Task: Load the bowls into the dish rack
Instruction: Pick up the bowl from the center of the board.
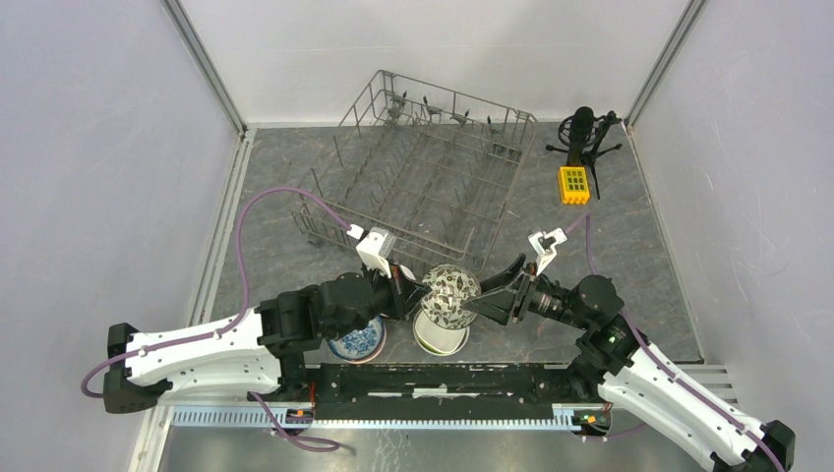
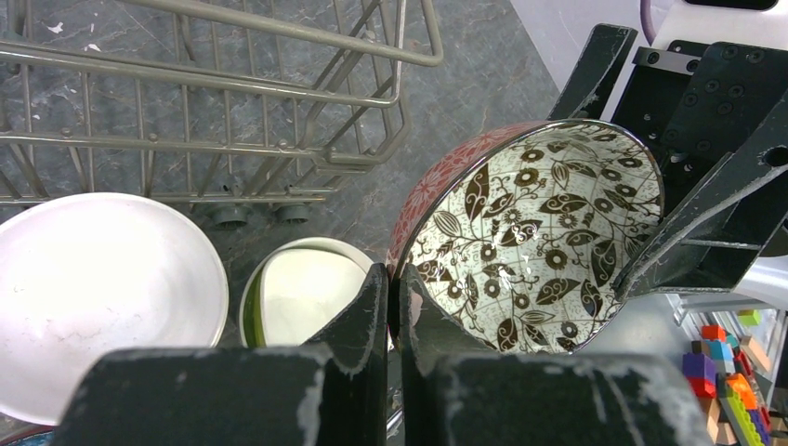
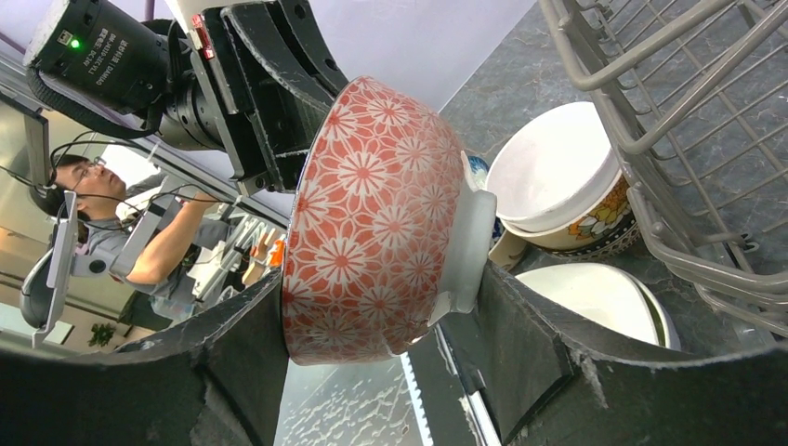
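- Left gripper [image 2: 395,279] pinches the red-floral, leaf-lined ceramic bowl [image 1: 450,293] by its rim, offering it sideways.
- Right gripper [image 3: 381,288] straddles it rim-to-foot, likely a handover; clamped? Can't tell.

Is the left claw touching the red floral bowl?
Touching. The left wrist view shows the left claw shut on the red floral bowl, with the bowl's rim pinched at its near edge and no gap visible.

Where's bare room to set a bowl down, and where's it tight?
Bare table left of the dish rack, and between rack and yellow block. Rack itself looks empty. Crowded: near edge, lifted bowl over the stacked bowls.
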